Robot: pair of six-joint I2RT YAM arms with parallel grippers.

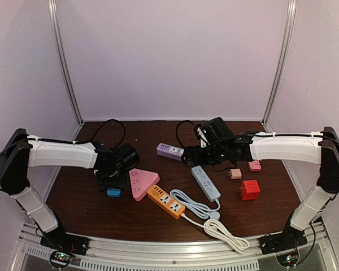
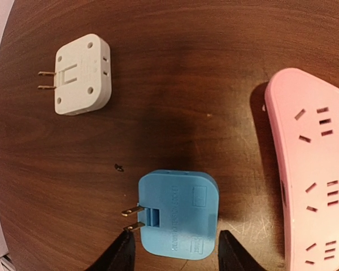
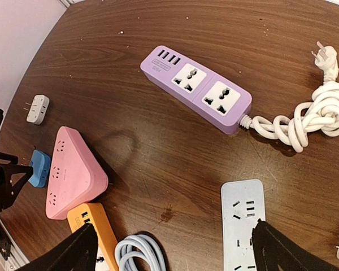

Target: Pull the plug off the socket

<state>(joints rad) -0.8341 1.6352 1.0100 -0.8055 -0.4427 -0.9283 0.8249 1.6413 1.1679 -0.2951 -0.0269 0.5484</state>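
Blue plug adapter (image 2: 178, 213), probably light, rigid and slick, lies just beyond the half-open left pincer (image 2: 176, 244); grip its side edges.

Markings: none legible.
The blue adapter (image 2: 178, 213), just beside the pink triangular socket (image 2: 311, 180), carries embossed lettering too faint to read. The purple power strip (image 3: 195, 87), beyond that socket, bears a small blurred label.
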